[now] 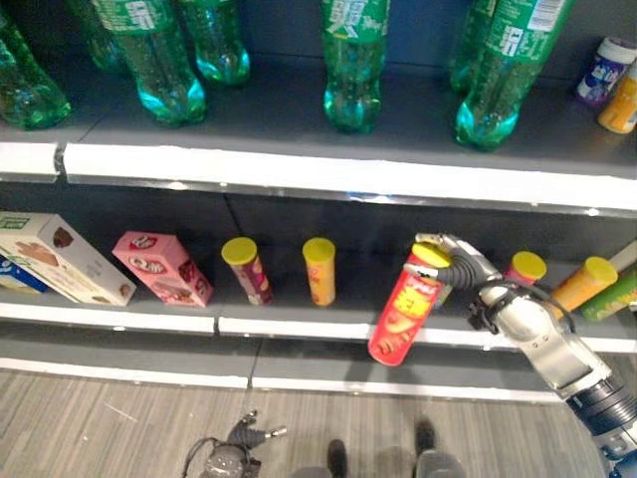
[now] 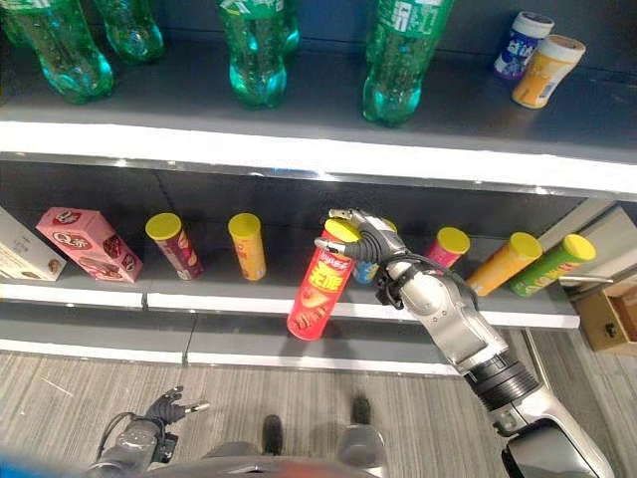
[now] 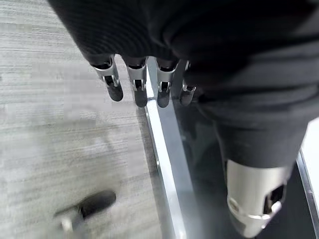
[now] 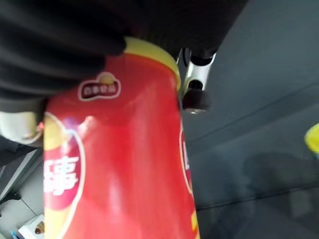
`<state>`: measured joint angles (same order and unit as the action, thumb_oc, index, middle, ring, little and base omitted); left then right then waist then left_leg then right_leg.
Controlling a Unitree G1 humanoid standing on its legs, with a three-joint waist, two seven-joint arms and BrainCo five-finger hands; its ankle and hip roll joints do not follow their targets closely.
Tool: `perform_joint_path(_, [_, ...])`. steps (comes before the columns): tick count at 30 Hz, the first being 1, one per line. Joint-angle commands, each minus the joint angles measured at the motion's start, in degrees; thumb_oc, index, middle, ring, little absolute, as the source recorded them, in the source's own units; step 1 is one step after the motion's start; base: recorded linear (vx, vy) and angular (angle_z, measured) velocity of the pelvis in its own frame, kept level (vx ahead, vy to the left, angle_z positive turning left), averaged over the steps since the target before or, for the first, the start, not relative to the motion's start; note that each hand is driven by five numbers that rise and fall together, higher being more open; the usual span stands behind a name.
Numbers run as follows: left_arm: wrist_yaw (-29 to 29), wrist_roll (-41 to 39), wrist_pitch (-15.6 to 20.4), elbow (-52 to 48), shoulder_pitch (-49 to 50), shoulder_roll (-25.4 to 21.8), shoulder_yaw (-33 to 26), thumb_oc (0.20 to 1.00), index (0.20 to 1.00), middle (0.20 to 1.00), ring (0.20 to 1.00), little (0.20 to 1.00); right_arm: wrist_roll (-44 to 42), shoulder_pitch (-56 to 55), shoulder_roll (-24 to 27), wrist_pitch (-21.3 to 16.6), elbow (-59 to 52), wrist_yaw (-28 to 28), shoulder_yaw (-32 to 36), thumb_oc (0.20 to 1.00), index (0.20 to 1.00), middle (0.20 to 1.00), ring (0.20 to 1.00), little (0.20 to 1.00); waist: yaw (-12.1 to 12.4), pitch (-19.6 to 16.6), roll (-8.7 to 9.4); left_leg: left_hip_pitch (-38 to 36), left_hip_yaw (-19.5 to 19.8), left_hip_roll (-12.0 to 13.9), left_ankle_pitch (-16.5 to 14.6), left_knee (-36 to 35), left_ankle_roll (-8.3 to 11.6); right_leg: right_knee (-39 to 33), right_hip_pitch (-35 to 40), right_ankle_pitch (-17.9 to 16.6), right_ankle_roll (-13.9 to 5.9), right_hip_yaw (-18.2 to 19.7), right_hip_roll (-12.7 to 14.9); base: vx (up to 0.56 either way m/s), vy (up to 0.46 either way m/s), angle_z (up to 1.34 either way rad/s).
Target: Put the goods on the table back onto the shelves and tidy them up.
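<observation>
The red crisp can (image 1: 403,319) is gripped near its yellow lid by the curled fingers of the right hand (image 1: 460,267), tilted with its base hung out past the front edge of the lower shelf (image 1: 299,326), lid end pointed inward

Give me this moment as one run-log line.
right hand: shut on red can, near yellow lid | can: tilted, in front of middle shelf edge, not placed | left hand: idle, low, empty

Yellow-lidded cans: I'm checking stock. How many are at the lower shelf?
6. The maroon can and amber can stand left of centre; the red can is in the right hand; the pink can, orange can and green can are further right. Another may hide behind the hand.
</observation>
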<state>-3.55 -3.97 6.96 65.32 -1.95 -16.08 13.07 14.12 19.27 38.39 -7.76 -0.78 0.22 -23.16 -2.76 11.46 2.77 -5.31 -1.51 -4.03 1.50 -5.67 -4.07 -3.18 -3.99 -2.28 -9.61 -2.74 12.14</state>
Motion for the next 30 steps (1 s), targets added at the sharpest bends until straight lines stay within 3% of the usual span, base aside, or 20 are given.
perform_joint_path(1, [-0.45,1.35,1.0,-0.37,-1.66,-1.67,-0.23,1.0,1.0,1.0,1.0,1.0,2.19,6.24,1.5,-1.58,-0.44,-1.51,0.26,0.2,0.2,0.2,0.2,0.2,0.91,-0.37,0.79,2.34,-0.54,5.44,-6.97,5.31,5.74,3.68,6.47,3.79,-1.29,-1.17,0.77,0.07,-0.058,0.12])
perform_joint_path(7, [-0.87,1.14,0.88,-2.63,-0.34,-0.45,1.32,1.0,1.0,1.0,1.0,1.0,11.63,8.26,0.91,-1.06,3.15,-3.43,-4.0,0.2,0.2,0.2,0.2,0.2,1.71,-1.44,0.61,1.91,0.08,6.79,-7.56,5.54,6.54,1.44,9.31,4.98,-0.77,-3.55,0.24,0.07,-0.072,0.07])
perform_joint_path(9, [-2.07,0.47,0.93,-2.72,-0.45,0.44,1.95,1.0,1.0,1.0,1.0,1.0,21.67,12.1,-2.9,0.55,11.25,-8.37,-8.08,0.2,0.2,0.2,0.2,0.2,2.78,-1.66,0.63,2.06,0.39,7.35,-7.28,5.84,6.89,1.35,10.07,5.38,-0.49,-4.16,0.21,0.03,-0.076,0.11])
perform_joint_path(15, [-3.46,-1.14,1.04,-4.52,-0.51,0.9,3.73,1.0,1.0,1.0,1.0,1.0,28.56,15.86,-8.2,2.72,18.42,-13.66,-11.55,0.2,0.2,0.2,0.2,0.2,4.45,-1.66,0.05,2.22,1.3,7.36,-7.41,6.23,7.07,2.27,10.9,6.19,-0.46,-5.26,0.53,0.02,-0.029,0.09])
perform_joint_path(30, [-5.08,-3.35,1.2,-5.07,0.15,1.48,5.17,1.0,1.0,1.0,1.0,1.0,28.48,18.07,-14.14,4.69,28.44,-19.01,-13.5,0.2,0.2,0.2,0.2,0.2,6.72,-2.51,-0.51,1.78,2.96,6.76,-7.31,5.86,7.45,2.91,13.38,6.74,-0.84,-9.19,1.85,0.02,-0.014,0.19])
